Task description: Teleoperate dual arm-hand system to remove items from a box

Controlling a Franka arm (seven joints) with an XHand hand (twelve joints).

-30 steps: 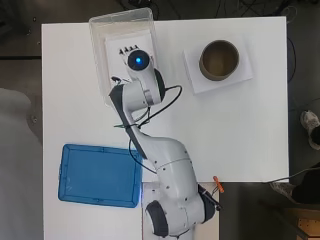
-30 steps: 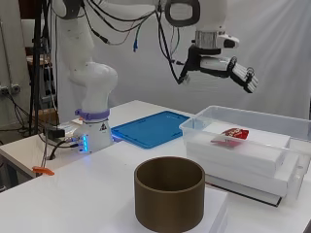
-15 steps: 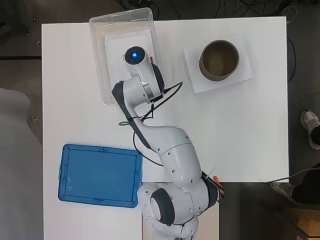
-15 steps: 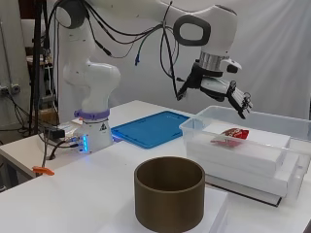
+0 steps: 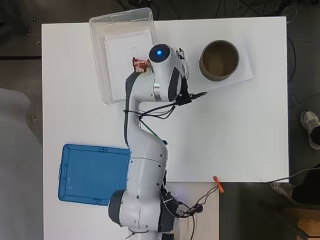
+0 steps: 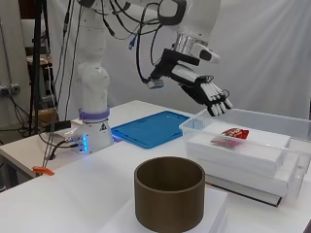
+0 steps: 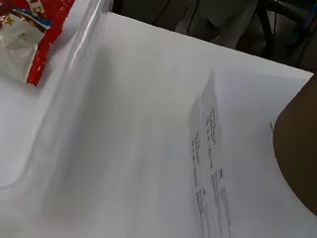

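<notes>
Now my hand (image 6: 206, 92) has dropped lower, fingers (image 6: 219, 104) released, well above the table between the clear box (image 6: 291, 167) and the brown cylinder.

Even, bright, diffuse light fills all three views. The white table (image 5: 250, 125) nearly washes out overhead, with only faint soft shadows beside the brown cylinder (image 5: 219, 60). In the side view a white curtain (image 6: 272, 53) glows behind the arm. The wrist view is soft and blurred, glare streaking the clear box wall (image 7: 84, 34); the red packet (image 7: 29, 34) looks smeared.
</notes>
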